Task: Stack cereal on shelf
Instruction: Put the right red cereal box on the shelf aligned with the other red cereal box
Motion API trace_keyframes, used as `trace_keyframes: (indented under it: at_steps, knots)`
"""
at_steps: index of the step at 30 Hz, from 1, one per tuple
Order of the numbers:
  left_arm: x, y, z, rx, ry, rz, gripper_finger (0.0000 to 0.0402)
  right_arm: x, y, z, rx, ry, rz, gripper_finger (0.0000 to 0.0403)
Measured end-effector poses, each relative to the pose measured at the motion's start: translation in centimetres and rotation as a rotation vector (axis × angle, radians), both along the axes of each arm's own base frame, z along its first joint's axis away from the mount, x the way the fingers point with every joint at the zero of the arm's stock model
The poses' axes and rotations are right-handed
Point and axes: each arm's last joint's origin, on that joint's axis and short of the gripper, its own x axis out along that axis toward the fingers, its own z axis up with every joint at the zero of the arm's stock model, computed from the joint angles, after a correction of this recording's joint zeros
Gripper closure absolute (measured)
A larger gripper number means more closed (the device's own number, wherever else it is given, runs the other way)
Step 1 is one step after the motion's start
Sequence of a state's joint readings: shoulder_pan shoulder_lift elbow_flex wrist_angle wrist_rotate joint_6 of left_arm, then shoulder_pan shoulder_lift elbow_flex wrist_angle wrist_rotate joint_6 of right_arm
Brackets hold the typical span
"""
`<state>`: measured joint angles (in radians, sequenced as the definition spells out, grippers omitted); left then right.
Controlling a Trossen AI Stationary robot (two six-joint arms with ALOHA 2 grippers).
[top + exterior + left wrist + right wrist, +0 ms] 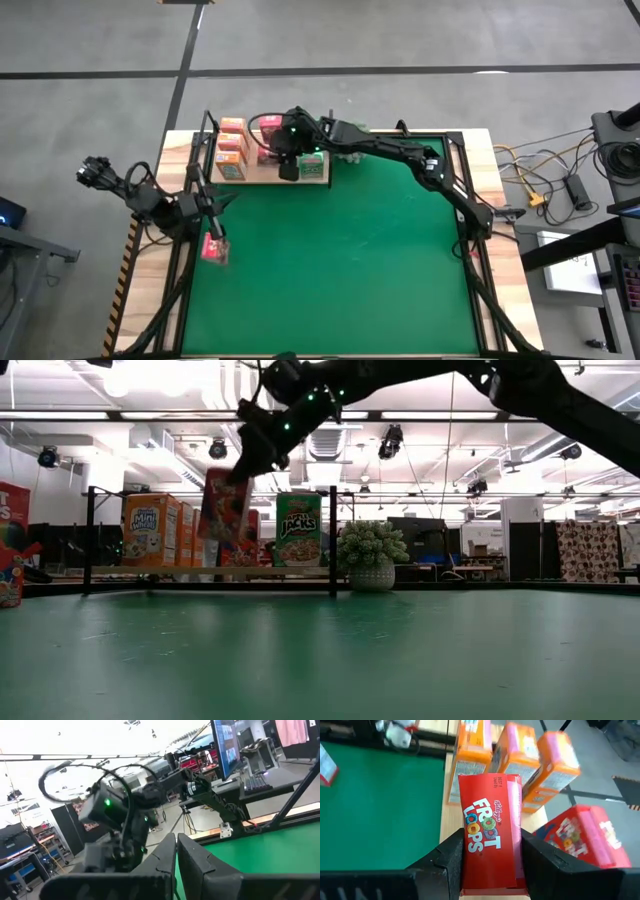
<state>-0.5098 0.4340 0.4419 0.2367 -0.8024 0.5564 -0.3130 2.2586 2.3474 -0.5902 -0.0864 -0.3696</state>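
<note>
We see the right gripper [490, 865] clamped on a red Froot Loops box [492, 832], one dark finger pressed against each side of it, holding it in the air above the shelf [262, 178] at the far left part of the table. In the low view this red box [224, 505] hangs tilted under the gripper, clear of the board, between the orange boxes [152, 530] and a green Apple Jacks box [298, 530] that stand upright on the shelf. From above we count three orange boxes [232, 145] in a row at the shelf's left end, and the right wrist view shows another pink-red box [580, 837] standing on the wood just beside them. One more pink-red box [214, 250] stands on the green mat [340, 270] near its left edge, close to the left gripper [214, 232], whose fingers [165, 865] are pressed together and hold nothing. A bushy potted plant [371, 555] sits just beside the shelf's right upright.
</note>
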Motion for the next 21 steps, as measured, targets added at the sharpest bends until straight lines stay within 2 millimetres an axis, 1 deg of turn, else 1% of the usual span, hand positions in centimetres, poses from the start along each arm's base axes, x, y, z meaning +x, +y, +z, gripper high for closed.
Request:
trace_keyframes:
  at_steps: [3, 9, 14, 17, 21]
  knots:
    - [0.0, 0.0, 0.0, 0.000, 0.000, 0.000, 0.0400, 0.2, -0.2, -0.8, -0.005, 0.021, 0.006, 0.0252]
    - [0.0, 0.0, 0.0, -0.005, 0.000, -0.001, 0.0400, 0.3, -0.2, -1.4, -0.013, 0.036, 0.015, 0.0252]
    - [0.1, 0.0, -0.1, -0.020, -0.002, -0.004, 0.0400, 0.3, -0.2, -1.5, -0.012, 0.038, 0.016, 0.0252]
    - [0.1, 0.0, -0.1, -0.029, -0.004, -0.006, 0.0400, 0.4, -0.1, -2.2, 0.011, 0.047, 0.049, 0.0240]
    - [0.1, 0.0, -0.1, -0.035, -0.005, -0.007, 0.0400, 0.4, -0.1, -3.0, 0.020, 0.067, 0.064, 0.0211]
